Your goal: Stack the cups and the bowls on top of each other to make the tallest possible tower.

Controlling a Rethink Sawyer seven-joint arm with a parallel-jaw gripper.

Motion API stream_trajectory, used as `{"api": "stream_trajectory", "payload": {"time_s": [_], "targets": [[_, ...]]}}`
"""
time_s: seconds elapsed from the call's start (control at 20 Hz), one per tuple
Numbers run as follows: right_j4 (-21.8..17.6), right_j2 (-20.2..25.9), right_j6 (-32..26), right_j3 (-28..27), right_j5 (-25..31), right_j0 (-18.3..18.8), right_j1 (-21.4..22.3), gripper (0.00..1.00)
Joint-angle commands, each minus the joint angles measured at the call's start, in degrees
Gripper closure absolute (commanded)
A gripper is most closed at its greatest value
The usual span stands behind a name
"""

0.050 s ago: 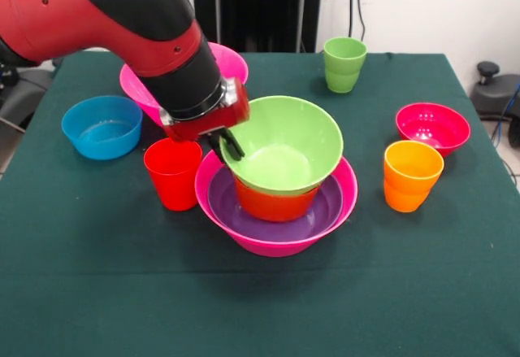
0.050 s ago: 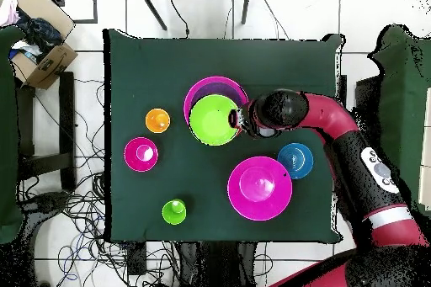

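We see a desk (image 1: 97, 292) covered in dark green cloth, filling most of the front view. Near the frame's centre a large hot-pink bowl (image 1: 276, 239) sits on the cloth, carrying other bowls nested inside it. Just left of it stands a red cup (image 1: 172, 174), and farther left a blue bowl (image 1: 102, 127). At upper left we make out a second hot-pink bowl (image 1: 231, 63), partly hidden. A lime green cup (image 1: 344, 64) stands at upper centre-right. On the right a crimson bowl (image 1: 433, 128) rests near the edge, with an orange cup (image 1: 412, 176) just below it.
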State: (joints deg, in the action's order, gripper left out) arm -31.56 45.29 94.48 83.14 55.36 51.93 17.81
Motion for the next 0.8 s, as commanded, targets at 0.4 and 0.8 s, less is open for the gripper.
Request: {"api": "stream_trajectory", "payload": {"time_s": [0.4, 0.8], "targets": [[-3.9, 1.7, -13.3, 1.5, -7.3, -0.3, -4.9, 1.00], [-4.3, 1.2, -14.2, 0.6, -4.6, -1.1, -2.7, 1.00]]}}
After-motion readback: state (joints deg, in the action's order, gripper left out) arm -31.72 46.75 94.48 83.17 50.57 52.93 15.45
